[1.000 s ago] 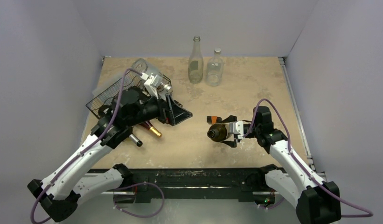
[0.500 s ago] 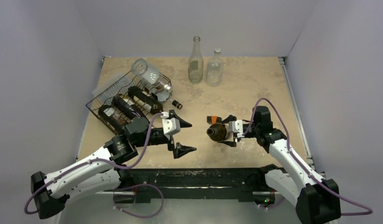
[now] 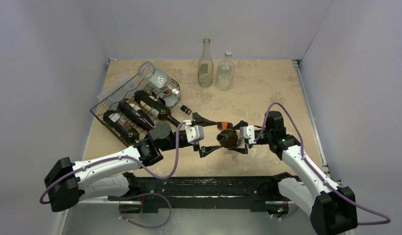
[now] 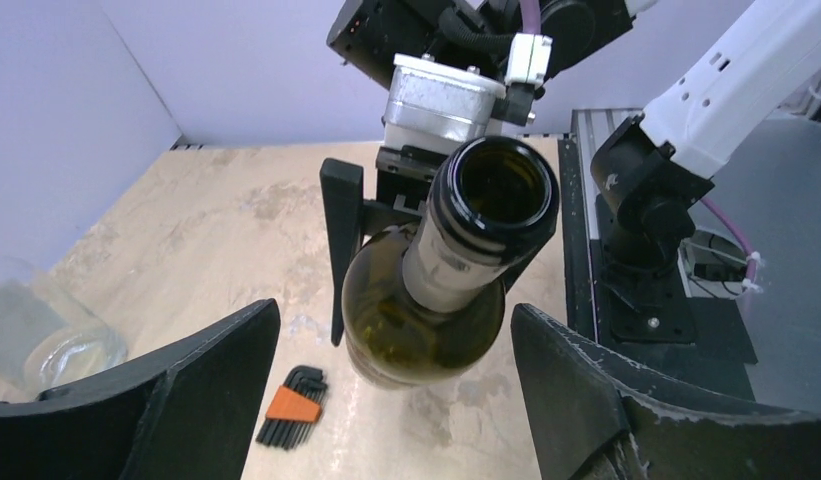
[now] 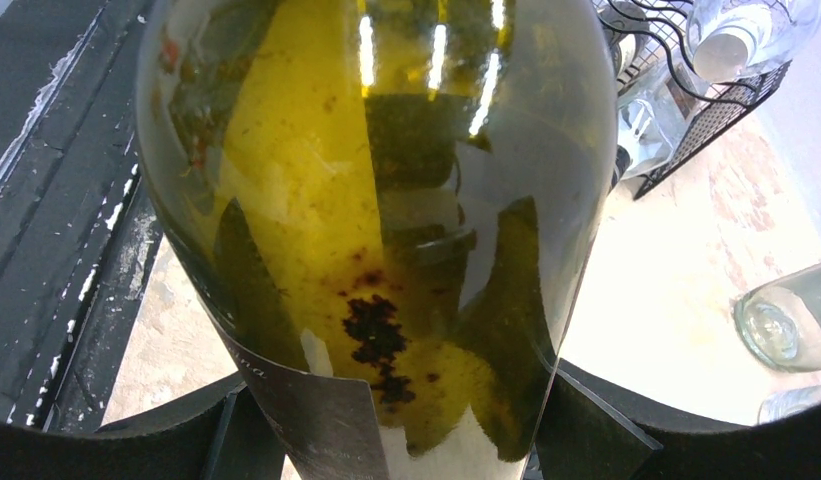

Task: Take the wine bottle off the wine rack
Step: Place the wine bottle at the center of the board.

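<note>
a: where's the wine bottle [image 3: 228, 139]?
b: off the wine rack [image 3: 121, 105]. it's held roughly upright above the table [image 3: 267, 88], right of centre, mouth tilted towards the left arm.
a: right gripper [image 3: 236, 137]?
b: clamped on the bottle's body.
a: left gripper [image 3: 212, 134]?
b: jaws spread, one finger each side of the mouth, gaps both sides, no contact.
a: rack?
b: far left, dark bottles [image 3: 135, 115] lying in it.
</note>
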You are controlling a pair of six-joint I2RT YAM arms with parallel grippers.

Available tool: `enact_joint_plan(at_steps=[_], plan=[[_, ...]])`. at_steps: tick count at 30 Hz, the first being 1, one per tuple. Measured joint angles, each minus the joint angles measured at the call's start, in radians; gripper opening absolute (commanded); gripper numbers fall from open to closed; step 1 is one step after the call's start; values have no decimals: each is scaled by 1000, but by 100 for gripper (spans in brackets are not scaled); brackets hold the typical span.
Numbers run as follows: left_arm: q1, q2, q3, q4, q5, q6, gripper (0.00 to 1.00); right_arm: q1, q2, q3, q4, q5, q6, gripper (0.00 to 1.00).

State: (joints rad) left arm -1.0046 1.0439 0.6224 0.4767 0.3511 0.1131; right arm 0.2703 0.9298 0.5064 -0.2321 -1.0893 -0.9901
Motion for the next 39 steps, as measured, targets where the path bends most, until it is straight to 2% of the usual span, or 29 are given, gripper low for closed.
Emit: enact_joint_plan(at_steps=[12, 25, 34, 37, 39], plan=[[-55, 47, -19, 194, 16, -77, 69, 0, 0, 0, 0, 0, 2, 11], [-82, 109, -18, 245, 14, -114, 57, 0, 0, 0, 0, -1, 2, 11], [-83, 154, 0, 292, -2, -119, 25, 5, 0, 0, -1, -6, 5, 12], [-83, 161, 3, 296, -5, -120, 2, 5, 0, 0, -13, -6, 13, 14], [-83, 163, 4, 296, -8, -120, 0, 5, 0, 0, -17, -6, 15, 21]])
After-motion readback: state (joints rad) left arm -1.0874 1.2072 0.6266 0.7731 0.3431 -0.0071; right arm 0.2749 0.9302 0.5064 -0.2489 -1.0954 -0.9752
